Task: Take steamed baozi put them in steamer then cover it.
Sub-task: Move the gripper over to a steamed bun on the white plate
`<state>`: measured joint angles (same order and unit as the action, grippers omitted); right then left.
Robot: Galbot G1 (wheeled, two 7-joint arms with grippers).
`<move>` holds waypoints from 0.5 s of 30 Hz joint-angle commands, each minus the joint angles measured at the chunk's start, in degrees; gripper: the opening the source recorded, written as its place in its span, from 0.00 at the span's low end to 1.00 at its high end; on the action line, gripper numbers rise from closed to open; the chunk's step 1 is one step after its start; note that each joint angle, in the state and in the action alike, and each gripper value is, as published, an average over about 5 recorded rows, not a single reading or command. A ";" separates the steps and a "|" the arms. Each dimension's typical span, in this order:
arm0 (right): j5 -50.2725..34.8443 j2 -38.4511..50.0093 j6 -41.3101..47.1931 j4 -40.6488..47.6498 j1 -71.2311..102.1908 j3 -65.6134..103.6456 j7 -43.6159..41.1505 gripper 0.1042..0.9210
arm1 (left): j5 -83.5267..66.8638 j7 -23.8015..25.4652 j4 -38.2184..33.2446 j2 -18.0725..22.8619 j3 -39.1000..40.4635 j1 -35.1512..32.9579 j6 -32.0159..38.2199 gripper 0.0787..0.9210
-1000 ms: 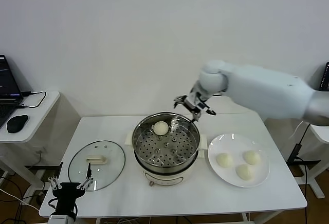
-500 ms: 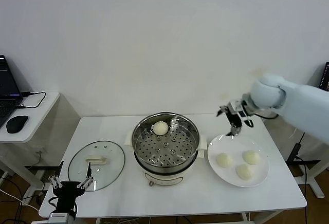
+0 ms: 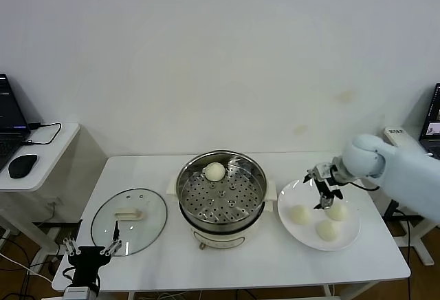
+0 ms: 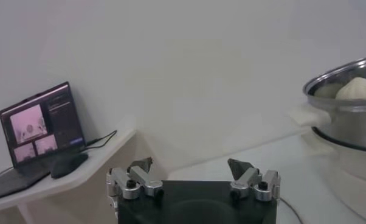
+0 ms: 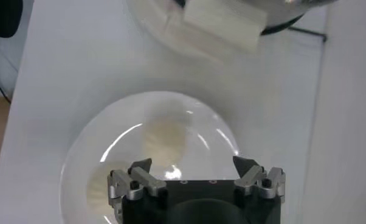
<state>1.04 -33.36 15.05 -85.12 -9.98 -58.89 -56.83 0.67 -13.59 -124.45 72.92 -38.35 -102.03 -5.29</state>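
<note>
My right pincer (image 3: 324, 191) hangs over the white plate (image 3: 350, 239) at the right of the frame, just above the buns there. Its fingers are spread wide and hold nothing. Three steamed baozi (image 3: 300, 215) lie on that plate, close together. One more bun (image 3: 215, 171) sits inside the steamer (image 3: 221, 193), near its far edge, in the middle of the frame. The steamer stands on the white table (image 3: 275, 265). The cover (image 3: 129, 211) lies flat on the table at the lower left, beside the steamer. My left pincer (image 3: 91, 250) waits raised at the bottom left, near the table's edge, with its fingers spread and empty.
</note>
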 commanded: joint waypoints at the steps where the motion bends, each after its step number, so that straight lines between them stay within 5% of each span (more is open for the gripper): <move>1: 3.13 -2.93 0.61 3.22 6.74 3.08 0.30 0.88 | 0.06 -0.02 0.39 0.13 -0.20 -0.04 0.01 0.88; 15: 4.78 -5.04 1.03 5.98 11.38 5.98 1.32 0.88 | 0.07 0.05 0.52 0.31 -0.32 -0.11 0.05 0.88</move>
<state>4.72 -37.19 15.90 -80.51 -1.98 -54.66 -55.98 0.69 -13.59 -124.05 73.21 -38.76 -102.21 -5.26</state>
